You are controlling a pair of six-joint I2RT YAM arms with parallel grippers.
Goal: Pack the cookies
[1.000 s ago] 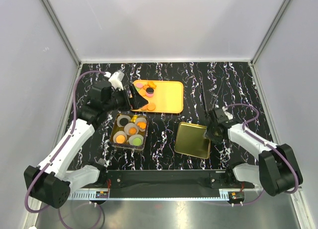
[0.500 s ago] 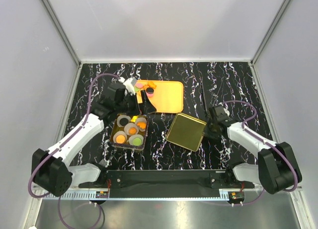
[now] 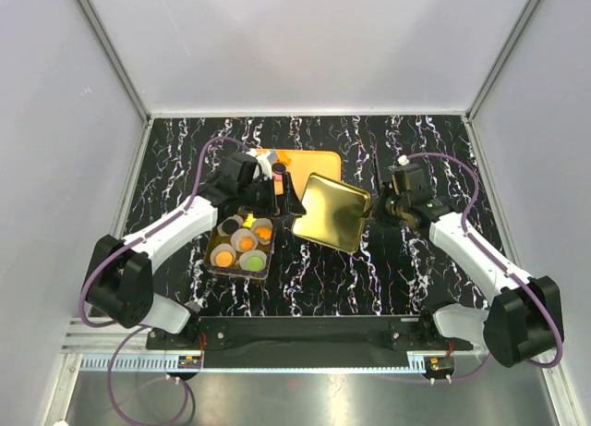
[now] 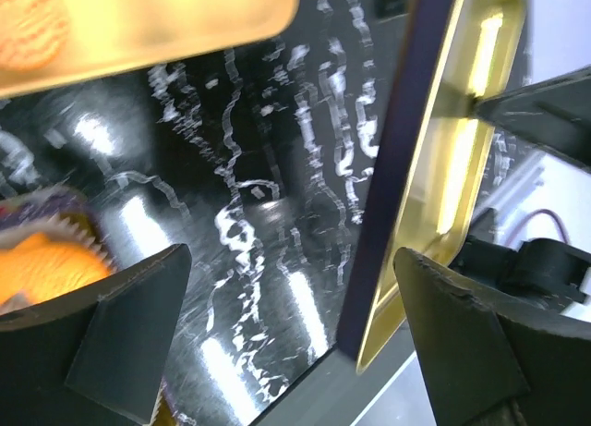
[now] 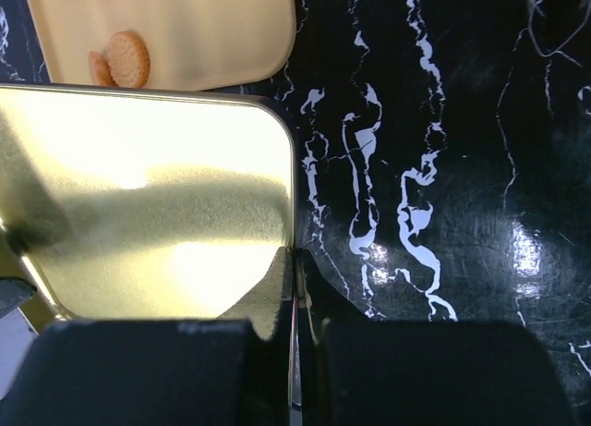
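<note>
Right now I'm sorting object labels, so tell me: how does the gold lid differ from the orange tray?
The gold lid is pinched at its rim by the right end effector and held tilted; the orange tray lies flat on the table. The gold lid is shiny and bare inside; the orange tray is matte and carries cookies. Both are rectangles with rounded corners.

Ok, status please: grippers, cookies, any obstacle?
Left gripper open. Right gripper shut on gold lid, tilted. Cookies in tin and on tray. No obstacle seen.
</note>
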